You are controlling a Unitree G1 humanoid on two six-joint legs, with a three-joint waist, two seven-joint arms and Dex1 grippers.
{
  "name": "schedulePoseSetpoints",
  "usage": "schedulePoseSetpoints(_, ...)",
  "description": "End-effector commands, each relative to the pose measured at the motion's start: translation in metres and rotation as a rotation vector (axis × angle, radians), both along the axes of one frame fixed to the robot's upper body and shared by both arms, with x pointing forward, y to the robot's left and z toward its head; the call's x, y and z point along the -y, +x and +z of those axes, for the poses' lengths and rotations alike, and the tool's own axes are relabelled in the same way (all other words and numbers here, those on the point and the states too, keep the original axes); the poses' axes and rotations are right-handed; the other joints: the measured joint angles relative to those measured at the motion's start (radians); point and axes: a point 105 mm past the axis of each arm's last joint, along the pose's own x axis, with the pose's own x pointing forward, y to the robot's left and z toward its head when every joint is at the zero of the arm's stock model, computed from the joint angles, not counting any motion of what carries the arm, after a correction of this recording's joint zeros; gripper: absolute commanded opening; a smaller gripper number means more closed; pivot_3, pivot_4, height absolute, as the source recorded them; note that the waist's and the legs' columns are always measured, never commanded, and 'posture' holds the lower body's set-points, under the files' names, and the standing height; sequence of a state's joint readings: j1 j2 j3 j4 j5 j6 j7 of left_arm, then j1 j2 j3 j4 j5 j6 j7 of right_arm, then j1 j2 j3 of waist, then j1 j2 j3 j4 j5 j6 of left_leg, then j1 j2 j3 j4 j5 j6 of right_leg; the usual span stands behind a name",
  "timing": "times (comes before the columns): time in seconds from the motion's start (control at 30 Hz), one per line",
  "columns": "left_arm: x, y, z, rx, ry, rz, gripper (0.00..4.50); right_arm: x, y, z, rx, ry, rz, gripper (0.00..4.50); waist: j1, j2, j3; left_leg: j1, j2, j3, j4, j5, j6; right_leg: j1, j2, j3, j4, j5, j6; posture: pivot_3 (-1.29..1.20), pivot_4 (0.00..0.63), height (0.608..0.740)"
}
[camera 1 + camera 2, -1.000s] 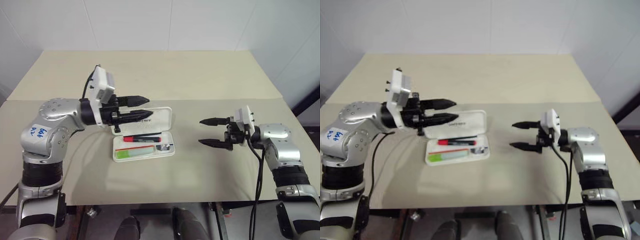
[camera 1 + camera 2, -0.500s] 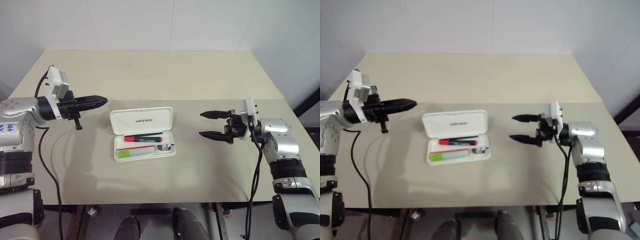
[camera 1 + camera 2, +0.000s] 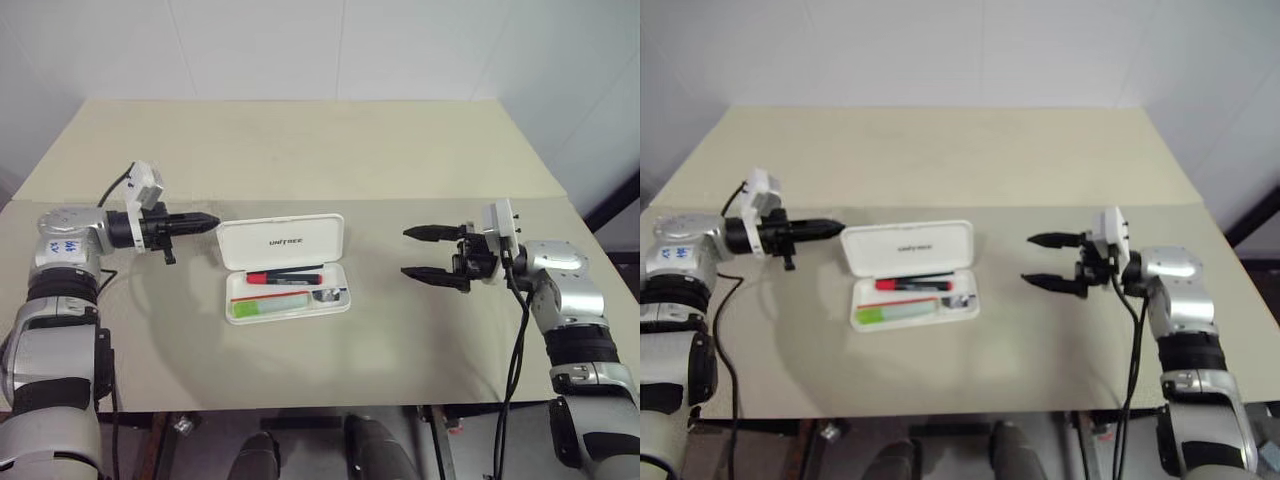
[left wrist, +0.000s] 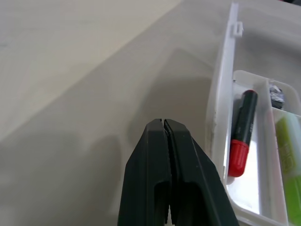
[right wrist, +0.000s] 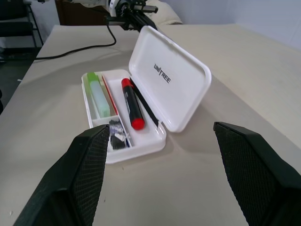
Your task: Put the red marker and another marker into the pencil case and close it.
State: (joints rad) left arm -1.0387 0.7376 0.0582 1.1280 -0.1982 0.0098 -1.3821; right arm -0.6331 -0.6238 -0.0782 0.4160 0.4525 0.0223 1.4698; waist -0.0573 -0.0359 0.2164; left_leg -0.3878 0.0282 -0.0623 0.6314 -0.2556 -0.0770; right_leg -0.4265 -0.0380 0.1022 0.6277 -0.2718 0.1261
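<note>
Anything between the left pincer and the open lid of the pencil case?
Nothing visible. The shut left pincer points at the left edge of the flat white hard-plastic pencil case, with bare beige table in the gap. The lid stands open; the slim red marker lies in the tray.

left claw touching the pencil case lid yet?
Apart. In the left wrist view the shut left claw stops short of the pencil case, with bare table between its tip and the lid's edge.
</note>
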Motion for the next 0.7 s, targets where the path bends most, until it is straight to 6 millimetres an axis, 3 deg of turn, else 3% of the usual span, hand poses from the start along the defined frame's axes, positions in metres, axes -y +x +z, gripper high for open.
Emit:
schedulePoseSetpoints(0.03,0.009,0.000,0.004,0.008,0.016,-0.059,0.04,0.006,-0.005,0.013,0.046,0.013,-0.012,4.50,0.000,0.000,0.000,0.000,0.000,0.000,0.000,0.000,0.000,0.000,0.000,0.000,0.000,0.000,0.000,0.00,0.150,0.740)
schedulePoseSetpoints(0.3,0.041,-0.011,0.010,0.048,0.016,-0.282,0.04,0.007,-0.008,0.018,0.043,0.032,0.000,4.50,0.000,0.000,0.000,0.000,0.000,0.000,0.001,0.000,0.000,0.000,0.000,0.000,0.001,0.000,0.000,0.00,0.150,0.740)
schedulePoseSetpoints(0.7,0.082,-0.049,-0.013,0.047,0.185,-0.546,0.04,-0.004,-0.010,0.025,0.032,0.049,0.106,4.50,0.000,0.000,0.000,0.000,0.000,0.000,0.002,0.000,0.000,0.000,0.000,0.001,0.002,0.000,0.000,0.00,0.150,0.740)
